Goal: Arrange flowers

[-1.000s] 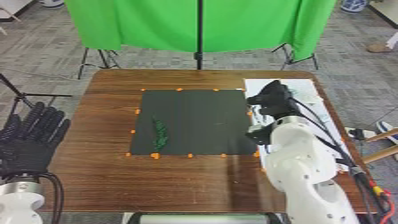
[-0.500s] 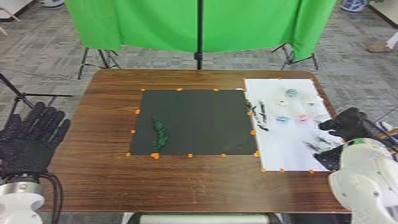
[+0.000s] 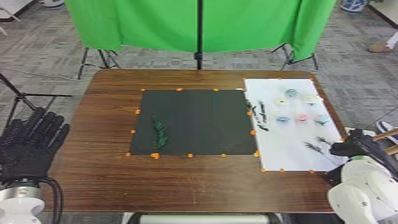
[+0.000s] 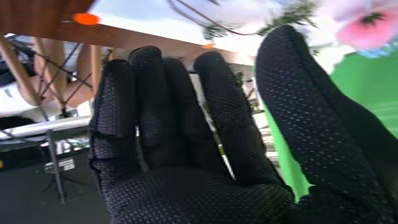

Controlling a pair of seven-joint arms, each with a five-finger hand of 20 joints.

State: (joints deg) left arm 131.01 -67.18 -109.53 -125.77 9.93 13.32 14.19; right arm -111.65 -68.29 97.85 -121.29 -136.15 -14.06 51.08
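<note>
Green sprig (image 3: 160, 135) lies on the mat (image 3: 204, 115), both hands empty.
It sits toward the mat's left side, long axis running near to far with a slight bow; which end is the tip, I cannot tell. It should be light, springy and a bit fragile, best pinched by the bare stem. Flowers (image 3: 303, 118) lie right of the mat; farther right, the right hand (image 4: 195, 197) is released, fingers extended. Well left of the mat, the left hand (image 3: 32, 147) is likewise unclenched.

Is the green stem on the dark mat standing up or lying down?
Lying down: the green stem stretches along the left part of the dark mat.
</note>
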